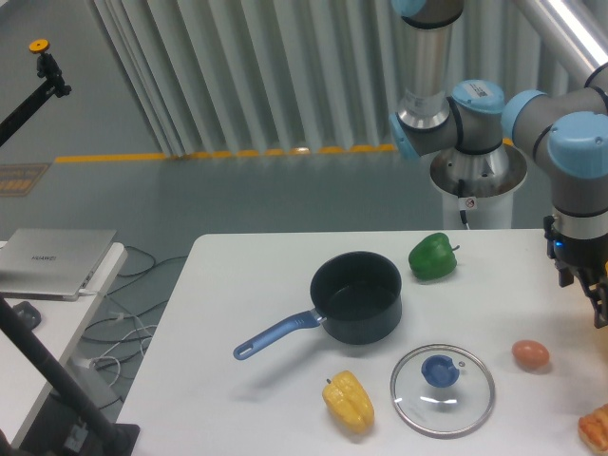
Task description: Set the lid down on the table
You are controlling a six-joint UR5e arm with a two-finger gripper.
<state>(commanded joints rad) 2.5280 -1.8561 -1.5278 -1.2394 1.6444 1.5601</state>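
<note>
The lid (443,389), clear glass with a metal rim and a blue knob, lies flat on the white table (247,285) near its front edge, right of centre. Nothing touches it. My gripper (594,302) hangs at the right edge of the view, above the table and well to the right of the lid and higher than it. Its dark fingers (599,310) are partly cut off by the frame edge. They look spread, and nothing is held between them.
A dark blue saucepan (356,296) stands uncovered behind the lid, handle pointing front-left. A green pepper (432,256), a yellow pepper (348,400) and a brown egg (530,354) lie around it. A laptop (52,261) rests on the side desk at left.
</note>
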